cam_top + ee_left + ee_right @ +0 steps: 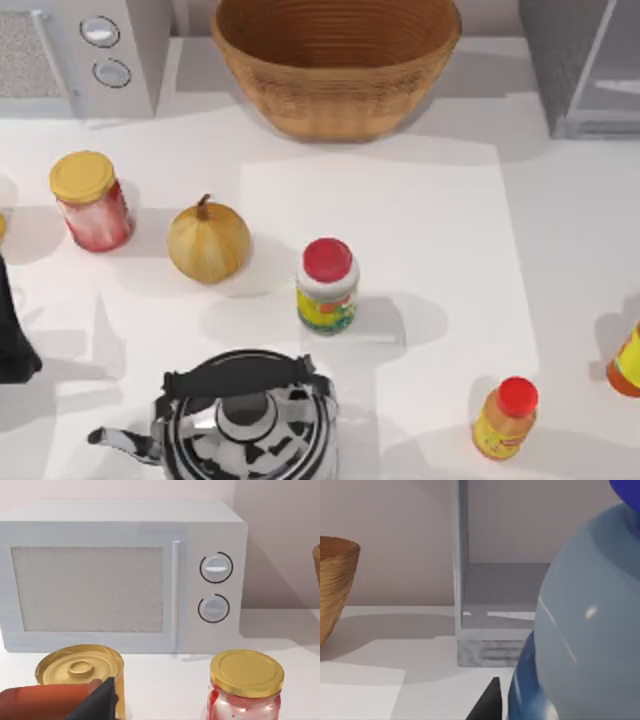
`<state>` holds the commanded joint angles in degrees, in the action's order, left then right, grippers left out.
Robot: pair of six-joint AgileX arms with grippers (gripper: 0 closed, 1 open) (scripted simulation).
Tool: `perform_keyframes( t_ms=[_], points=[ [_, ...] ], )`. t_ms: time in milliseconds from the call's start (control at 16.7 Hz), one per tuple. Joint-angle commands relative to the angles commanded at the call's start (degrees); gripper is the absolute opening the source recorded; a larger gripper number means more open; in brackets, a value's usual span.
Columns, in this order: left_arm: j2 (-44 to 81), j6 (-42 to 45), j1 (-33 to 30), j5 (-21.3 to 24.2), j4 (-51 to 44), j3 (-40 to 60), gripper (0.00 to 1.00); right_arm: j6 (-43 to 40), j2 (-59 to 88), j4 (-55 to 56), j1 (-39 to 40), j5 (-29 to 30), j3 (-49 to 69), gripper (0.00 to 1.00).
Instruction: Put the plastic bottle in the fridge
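Looming glossy and rounded across the right wrist frame's right side: plastic bottle (585, 645), clear-grey, blue-capped, right gripper's grip on it impossible to tell. Beyond, frame centre: fridge (492, 610), grey, boxy, metallic. Parked at top view's left edge: left arm.

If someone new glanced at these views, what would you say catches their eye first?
Probably the plastic bottle, looming close in the right wrist view with the fridge standing open just beyond it. In the top view, the black-and-white kettle sits at the near edge, and the big wicker basket stands at the back. The microwave faces the left wrist camera.
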<state>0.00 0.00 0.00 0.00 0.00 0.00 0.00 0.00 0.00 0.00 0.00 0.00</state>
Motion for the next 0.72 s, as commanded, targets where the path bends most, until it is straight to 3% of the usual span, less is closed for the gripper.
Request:
perform_keyframes(
  t_ms=[360,720],
  points=[
    [0.0,0.0,0.0,0.0,0.0,0.0,1.0,-0.4,6.27,4.35,-0.94,-1.52,3.72,0.01],
    [0.0,0.0,0.0,0.0,0.0,0.0,1.0,-0.89,33.39,20.13,-4.74,-5.59,17.37,0.01]
  ],
)
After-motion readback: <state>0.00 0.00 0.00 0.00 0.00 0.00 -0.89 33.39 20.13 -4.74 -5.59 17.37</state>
